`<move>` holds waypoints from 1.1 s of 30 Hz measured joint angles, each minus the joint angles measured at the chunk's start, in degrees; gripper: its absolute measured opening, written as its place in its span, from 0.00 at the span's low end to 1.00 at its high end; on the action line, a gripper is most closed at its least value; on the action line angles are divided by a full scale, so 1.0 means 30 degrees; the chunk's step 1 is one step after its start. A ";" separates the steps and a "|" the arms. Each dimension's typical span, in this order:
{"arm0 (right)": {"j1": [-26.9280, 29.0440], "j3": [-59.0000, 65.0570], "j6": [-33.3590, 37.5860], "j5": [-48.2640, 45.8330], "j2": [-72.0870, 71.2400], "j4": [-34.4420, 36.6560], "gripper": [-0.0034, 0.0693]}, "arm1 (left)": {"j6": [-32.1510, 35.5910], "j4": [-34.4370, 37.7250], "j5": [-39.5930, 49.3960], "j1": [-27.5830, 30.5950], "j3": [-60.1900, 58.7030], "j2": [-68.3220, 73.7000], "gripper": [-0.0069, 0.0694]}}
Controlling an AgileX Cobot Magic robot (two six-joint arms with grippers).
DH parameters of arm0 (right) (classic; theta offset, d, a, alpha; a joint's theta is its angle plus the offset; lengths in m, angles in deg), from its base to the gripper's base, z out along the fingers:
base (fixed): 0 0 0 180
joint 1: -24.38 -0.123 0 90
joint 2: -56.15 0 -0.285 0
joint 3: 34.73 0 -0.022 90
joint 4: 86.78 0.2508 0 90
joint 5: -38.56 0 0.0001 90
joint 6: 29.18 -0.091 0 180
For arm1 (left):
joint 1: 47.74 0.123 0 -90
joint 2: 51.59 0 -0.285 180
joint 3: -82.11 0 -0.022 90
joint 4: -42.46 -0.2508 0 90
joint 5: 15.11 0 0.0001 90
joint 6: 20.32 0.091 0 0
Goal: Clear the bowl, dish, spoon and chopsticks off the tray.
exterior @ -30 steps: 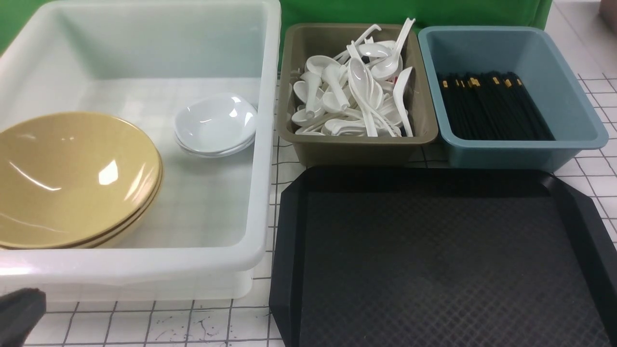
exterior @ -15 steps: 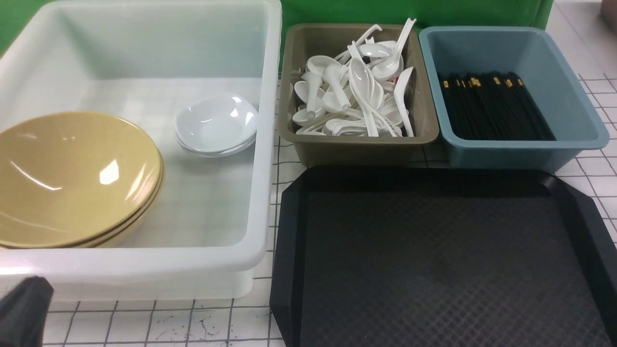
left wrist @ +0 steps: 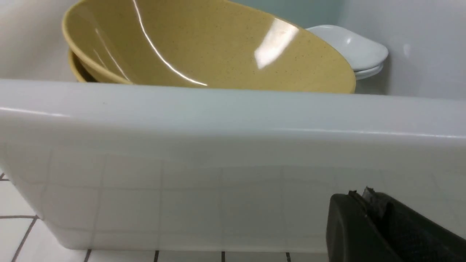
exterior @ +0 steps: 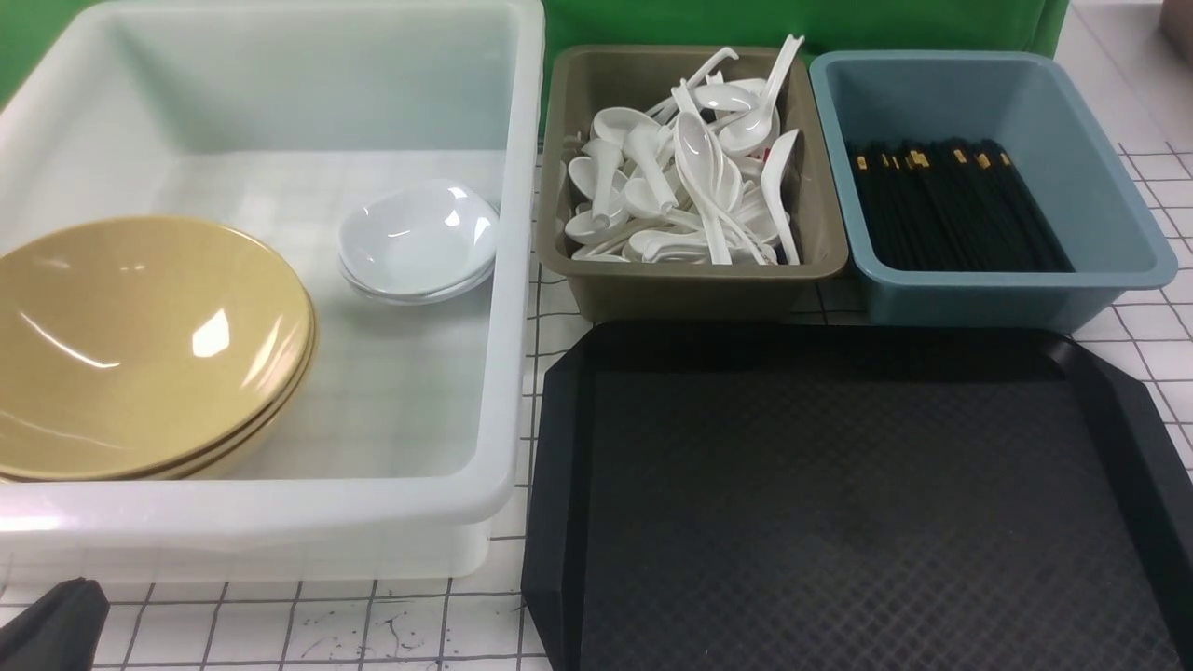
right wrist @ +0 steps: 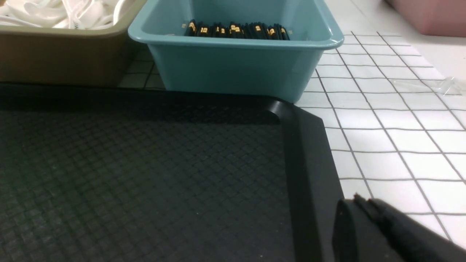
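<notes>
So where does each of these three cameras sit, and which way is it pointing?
Front: sits between the arms, looking forward and down over white bin, spoon bin, blue bin and tray; left gripper peeks in at a corner.
Left wrist: low, outside the white bin, facing its wall, bowl above; gripper tip shows.
Right wrist: low over the tray's corner, facing the blue bin; right gripper tip shows.
Shared: front and right wrist both see tray and blue bin.

A white tabletop (exterior: 308, 624) ruled with a dark grid carries four things. A large translucent white bin (exterior: 508, 308) sits at the left and the black tray (exterior: 550, 522) just beside it at the right. Behind the tray stand an olive bin (exterior: 690, 294) and a blue bin (exterior: 988, 298), side by side.
</notes>
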 joint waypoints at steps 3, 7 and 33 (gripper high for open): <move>0.0000 0.0000 0.0000 0.0000 0.0000 0.0000 0.14 | 0.0000 0.0015 0.0000 0.0024 0.0000 0.0000 0.08; 0.0000 0.0000 0.0000 0.0000 0.0000 0.0000 0.14 | 0.0000 0.0015 0.0000 0.0024 0.0000 0.0000 0.08; 0.0000 0.0000 0.0000 0.0000 0.0000 -0.0016 0.18 | 0.0000 0.0015 0.0000 0.0074 0.0000 0.0000 0.08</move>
